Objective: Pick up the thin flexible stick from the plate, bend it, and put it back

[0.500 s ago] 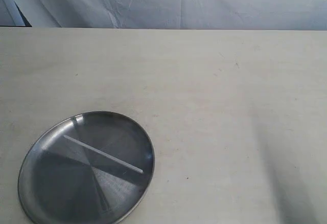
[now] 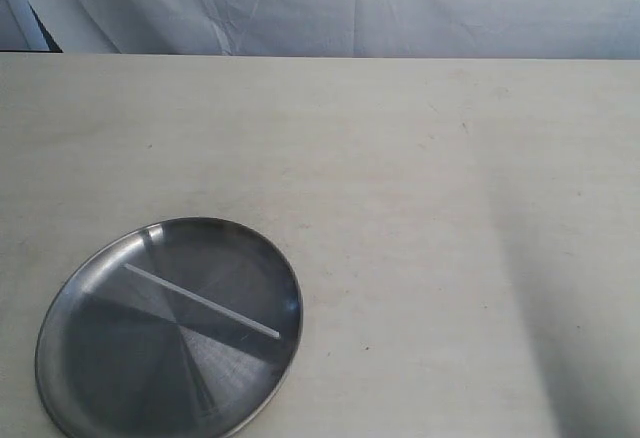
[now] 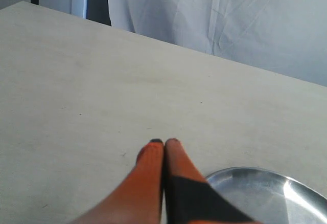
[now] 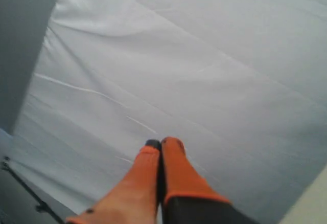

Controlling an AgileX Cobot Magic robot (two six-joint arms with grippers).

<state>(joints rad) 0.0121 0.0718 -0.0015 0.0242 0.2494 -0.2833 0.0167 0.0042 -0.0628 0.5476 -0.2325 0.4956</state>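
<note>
The steel plate [image 2: 90, 378] lies at the near left of the table in the exterior view. Across its middle rests the thin whitish stick [image 2: 200, 301], straight and slanting from upper left to lower right. Neither gripper shows in the exterior view. In the left wrist view my left gripper [image 3: 163, 141] has its orange fingers pressed together with nothing between them, above bare table beside the plate's rim [image 3: 245, 174]. My right gripper [image 4: 160, 142] is shut and empty too, raised and pointing at the white backdrop cloth.
The pale tabletop [image 2: 420, 188] stretches wide to the right and back of the plate. A white cloth [image 2: 380, 3] hangs behind the far edge. A soft shadow [image 2: 575, 348] falls over the near right of the table.
The soft shadow at the near right has shifted slightly; plate and stick have not moved.
</note>
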